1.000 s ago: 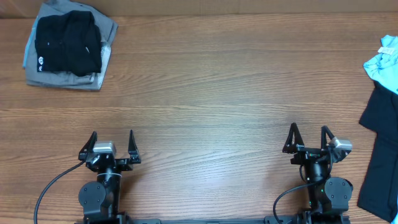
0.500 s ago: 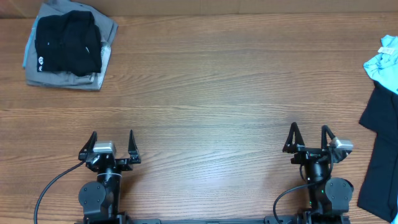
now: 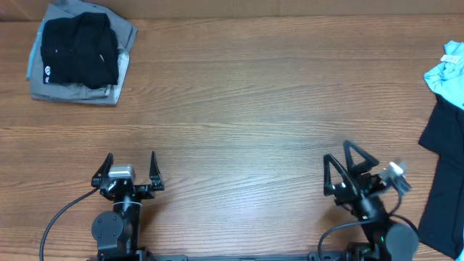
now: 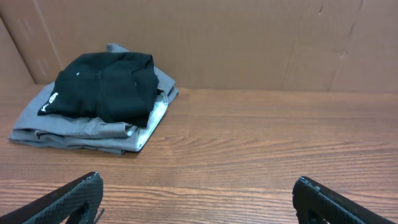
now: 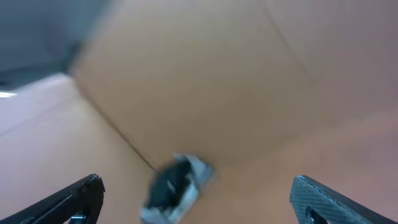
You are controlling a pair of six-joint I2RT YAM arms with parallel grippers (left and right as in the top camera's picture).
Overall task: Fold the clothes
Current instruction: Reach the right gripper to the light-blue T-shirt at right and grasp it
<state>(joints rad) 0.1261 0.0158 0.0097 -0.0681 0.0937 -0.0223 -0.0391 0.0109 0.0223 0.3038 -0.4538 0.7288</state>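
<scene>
While the light blue T-shirt [image 3: 444,74] lies bunched at the table's [image 3: 254,94] right edge, left gripper [image 3: 131,167] and right gripper [image 3: 344,165] stand wide open, both empty.

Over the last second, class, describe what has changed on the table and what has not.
The right hand has swung left and twisted, jaws open and empty; nothing was grasped or released. The left hand, the light blue T-shirt, the folded pile and the dark garment stayed put.
</scene>
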